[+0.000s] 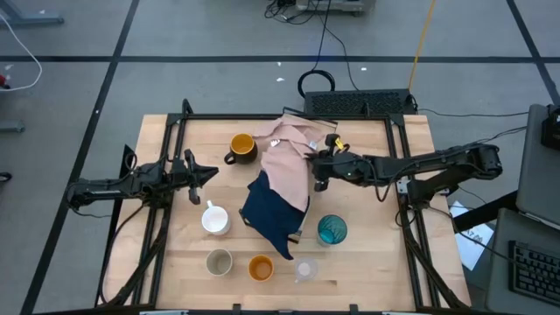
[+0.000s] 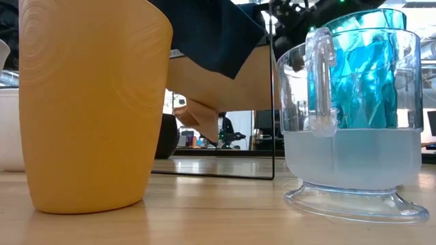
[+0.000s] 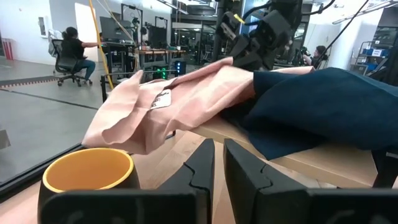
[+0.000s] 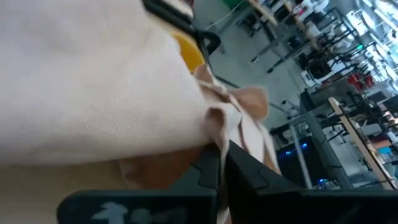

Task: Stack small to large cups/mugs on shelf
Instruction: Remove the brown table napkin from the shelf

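Right tool (image 1: 320, 168) is closed, pinching the pink cloth (image 1: 287, 162) draped over the shelf (image 3: 298, 163); left tool (image 1: 207, 172), nearly closed, holds nothing.

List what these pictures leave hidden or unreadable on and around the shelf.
- Shelf: its top is covered by the pink cloth and navy cloth in the high view.
- White mug: cut off by the low view's edge, partly behind the orange cup.
- Teal tumbler: seen mostly through the clear glass in the low view.
- Right end effector: shut on the pink cloth; how much fabric is pinched is hidden.
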